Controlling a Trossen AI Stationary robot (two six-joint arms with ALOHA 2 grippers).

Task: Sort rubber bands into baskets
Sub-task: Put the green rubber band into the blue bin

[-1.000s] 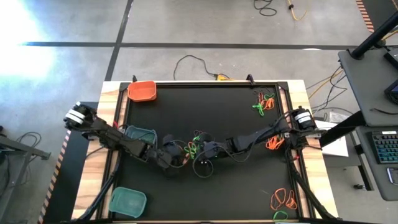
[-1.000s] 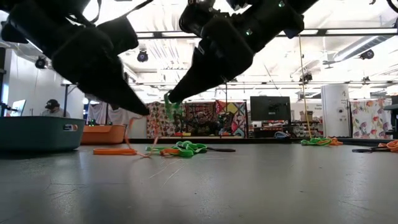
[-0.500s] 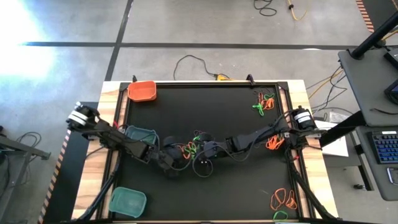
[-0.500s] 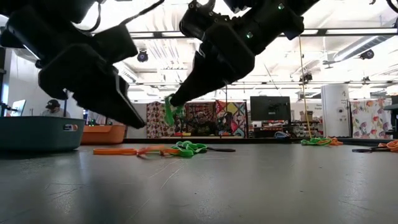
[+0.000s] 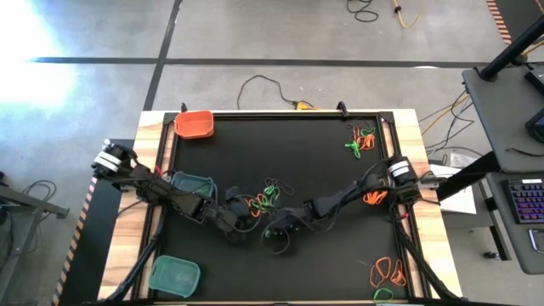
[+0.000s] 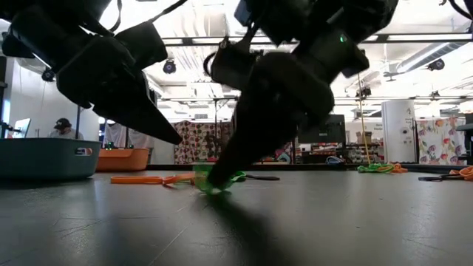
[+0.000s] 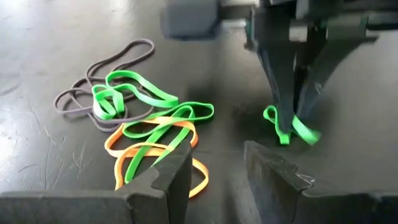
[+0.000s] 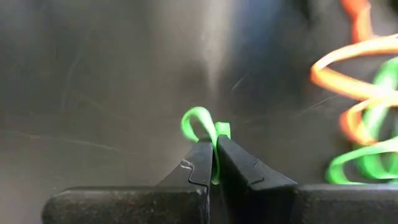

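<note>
Black matting covers the counter, and near its middle the right hand has its fingers pressed together on a green rubber band, pinching the loop where it meets the mat. Just left of it the left hand hovers with its fingers spread a little, holding nothing. Between and just beyond the two hands lies a tangle of green, orange and black rubber bands. More bands lie at the far right corner, beside the right arm and at the near right corner. An orange basket sits at the far left, one teal basket under the left arm, another teal basket at the near left.
</note>
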